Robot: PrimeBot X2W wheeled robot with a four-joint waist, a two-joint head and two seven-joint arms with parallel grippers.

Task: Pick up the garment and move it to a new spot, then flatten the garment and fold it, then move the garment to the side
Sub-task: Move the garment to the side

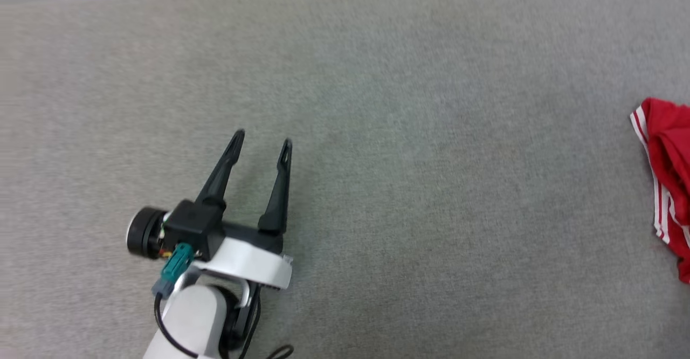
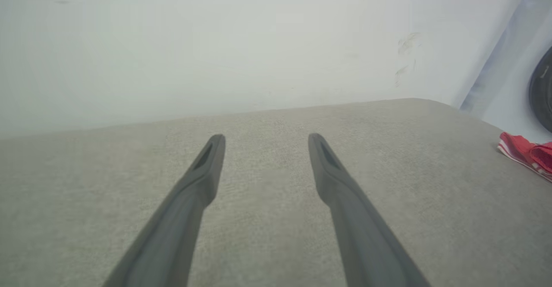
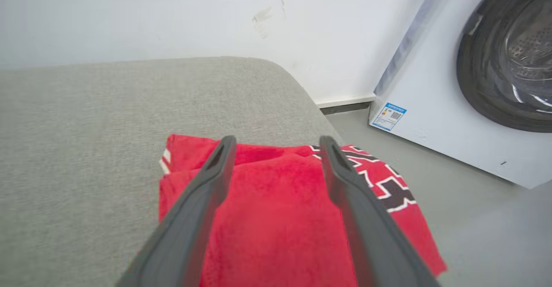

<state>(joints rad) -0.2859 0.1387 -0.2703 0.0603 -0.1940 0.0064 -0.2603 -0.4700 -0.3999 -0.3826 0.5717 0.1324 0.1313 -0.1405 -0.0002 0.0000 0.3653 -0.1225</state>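
Red garment (image 3: pixel 276 218) lies folded at grey cushion (image 3: pixel 108 127) edge, just beneath right gripper (image 3: pixel 278 144), fingers spread, gripping nothing; left gripper (image 1: pixel 263 138) likewise spread, well apart.

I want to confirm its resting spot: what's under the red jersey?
The red jersey lies folded on the grey upholstered surface, at its edge. Anything beneath the fabric is covered.

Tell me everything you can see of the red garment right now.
The garment is thin-looking red fabric, loosely folded and creased. Red-and-white striped trim shows along its left edge, white-outlined black lettering on its right. It lies at the right edge of the grey padded surface, perhaps overhanging. The open right end effector hangs over it; contact cannot be told.
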